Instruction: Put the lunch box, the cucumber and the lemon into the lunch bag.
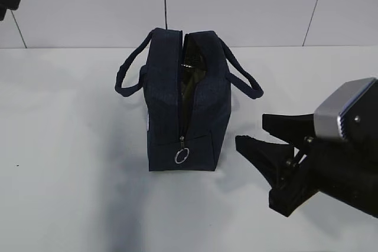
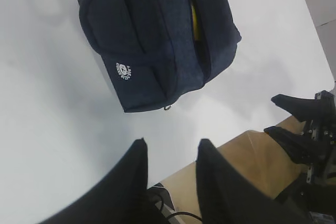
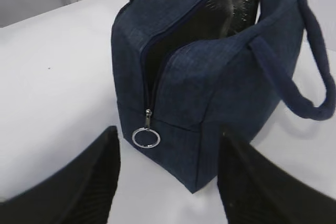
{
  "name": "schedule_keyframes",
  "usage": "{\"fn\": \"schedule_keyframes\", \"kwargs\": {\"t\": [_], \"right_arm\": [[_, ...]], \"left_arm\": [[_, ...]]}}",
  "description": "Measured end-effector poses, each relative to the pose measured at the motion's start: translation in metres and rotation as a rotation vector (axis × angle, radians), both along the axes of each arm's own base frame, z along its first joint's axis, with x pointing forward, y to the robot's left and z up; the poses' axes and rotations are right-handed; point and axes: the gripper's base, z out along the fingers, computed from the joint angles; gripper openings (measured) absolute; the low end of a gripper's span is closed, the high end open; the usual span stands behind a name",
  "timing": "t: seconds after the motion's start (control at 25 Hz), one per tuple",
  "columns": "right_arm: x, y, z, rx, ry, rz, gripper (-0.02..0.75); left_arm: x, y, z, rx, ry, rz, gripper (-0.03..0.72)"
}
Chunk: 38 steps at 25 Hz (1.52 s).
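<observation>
Navy fabric fills the middle of my exterior view: the lunch bag (image 1: 183,107) stands upright on the white surface (image 1: 71,193), its zipper run down the near end so the top gapes, with the metal ring pull (image 1: 182,156) hanging low on that end. One padded handle (image 1: 131,72) loops out toward 9 o'clock and the other handle (image 1: 245,78) toward 3 o'clock. My right fingers (image 1: 260,134) sit at about 4 o'clock from the bag, spread wide, holding nothing and touching nothing, their tips pointing at the bag's near corner but clearly apart from it. From my right wrist, those same fingers (image 3: 168,145) frame the bag's zippered end (image 3: 173,93), one black pad low at 7 o'clock and the other at 5 o'clock, with the ring pull (image 3: 146,138) hanging between them just above; the dark, shiny lining shows through the opening and I cannot make out what lies inside from here. My left fingers (image 2: 170,153) are also spread and empty, held well above the surface, with the bag (image 2: 152,45) up at 12 o'clock, lying well apart from them. In that left wrist view a white round logo (image 2: 123,71) marks the bag's side, and a sliver of bright yellow, the lemon (image 2: 195,22), shows inside the open slot. The lunch box and the cucumber are not visible to me in any view.
</observation>
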Motion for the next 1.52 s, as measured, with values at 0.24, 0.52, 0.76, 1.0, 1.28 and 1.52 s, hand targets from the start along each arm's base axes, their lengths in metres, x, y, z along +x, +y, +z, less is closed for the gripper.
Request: {"fn": "schedule_keyframes", "kwargs": {"t": [0.24,0.52,0.76,1.0,1.28,1.52], "right_arm": [[0.011,0.011,-0.024,0.031,0.015,0.034,0.437],[0.024,0.023,-0.065,0.094,0.031,0.058,0.437],[0.026,0.027,-0.101,0.035,0.138,0.079,0.436],[0.034,0.039,-0.095,0.053,0.089,0.148,0.436],[0.048,0.05,-0.102,0.061,0.081,0.175,0.436],[0.06,0.058,-0.105,0.091,0.087,0.169,0.436]], "left_arm": [[0.0,0.001,0.0,0.009,0.0,0.001,0.228],[0.0,-0.001,0.001,-0.015,0.001,-0.002,0.228],[0.0,-0.001,0.001,-0.019,0.001,-0.002,0.228],[0.0,-0.001,0.001,-0.019,0.001,-0.002,0.228],[0.0,-0.001,0.001,-0.019,0.001,-0.002,0.228],[0.0,-0.001,0.001,-0.02,0.001,-0.002,0.228]]}}
